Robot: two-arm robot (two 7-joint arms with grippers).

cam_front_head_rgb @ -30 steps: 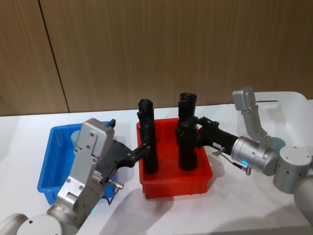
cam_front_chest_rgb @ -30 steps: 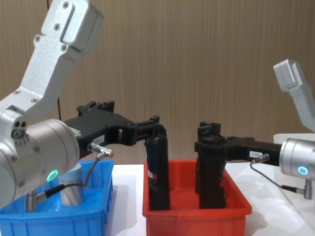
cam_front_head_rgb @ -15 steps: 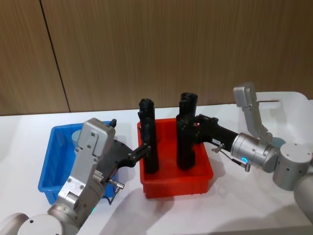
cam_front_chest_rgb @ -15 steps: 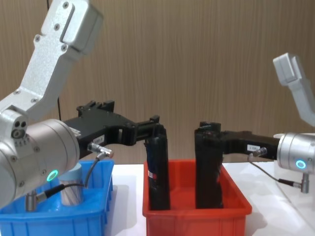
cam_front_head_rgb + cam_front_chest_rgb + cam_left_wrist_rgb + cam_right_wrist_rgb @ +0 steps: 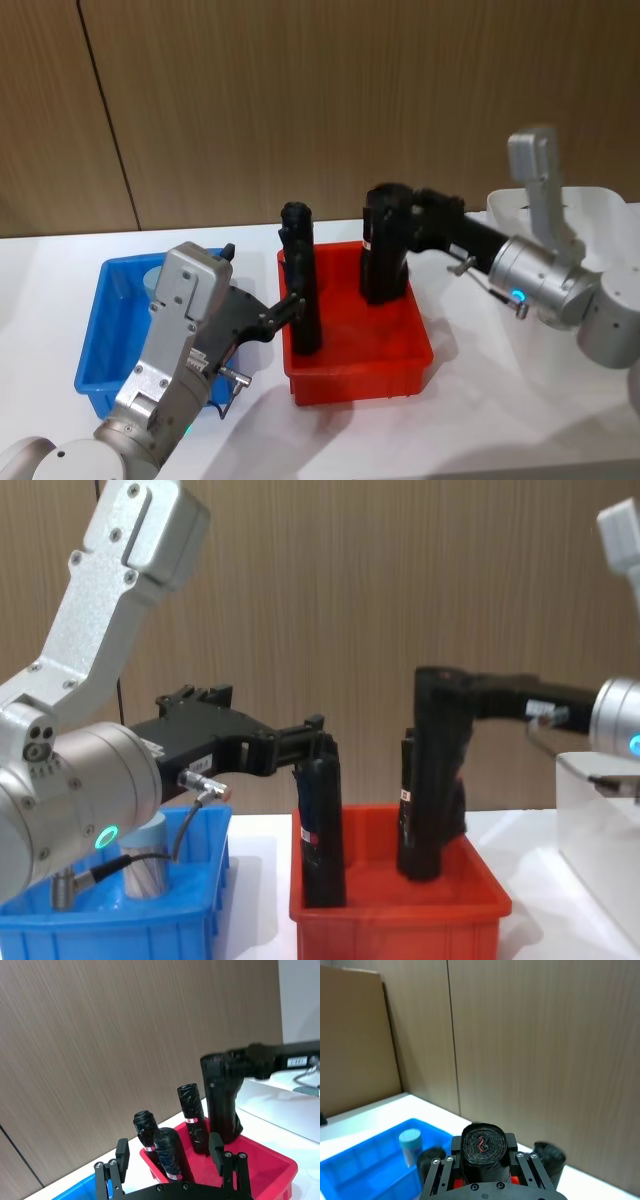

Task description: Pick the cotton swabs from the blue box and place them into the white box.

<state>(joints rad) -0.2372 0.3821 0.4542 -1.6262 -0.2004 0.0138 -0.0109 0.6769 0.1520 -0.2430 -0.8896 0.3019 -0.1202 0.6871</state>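
One cotton swabs tub, clear with a pale blue-grey lid, stands upright inside the blue box at the lower left of the head view, in its back portion; in the right wrist view the same tub shows in the blue box at lower left. It is partly hidden in the chest view behind the left arm's body and cable. Neither gripper touches it: the left gripper is to its right, reaching past the blue box rim into the red bin at frame centre, and the right gripper is well apart, over the red bin's back right portion. The left gripper's fingers are spread wide, and a black rolled cylinder stands upright between them at the red bin's left side; actual contact cannot be confirmed. The right gripper is clamped on another black rolled cylinder, held slightly tilted with its lower end raised off the bin floor but still within the red walls; the right wrist view looks down on its rolled end seated between the fingers. Two more black cylinders stand in the red bin behind. The white box sits at the right edge of the head view, behind the right arm, on the white table. A wood-panel wall fills the background.
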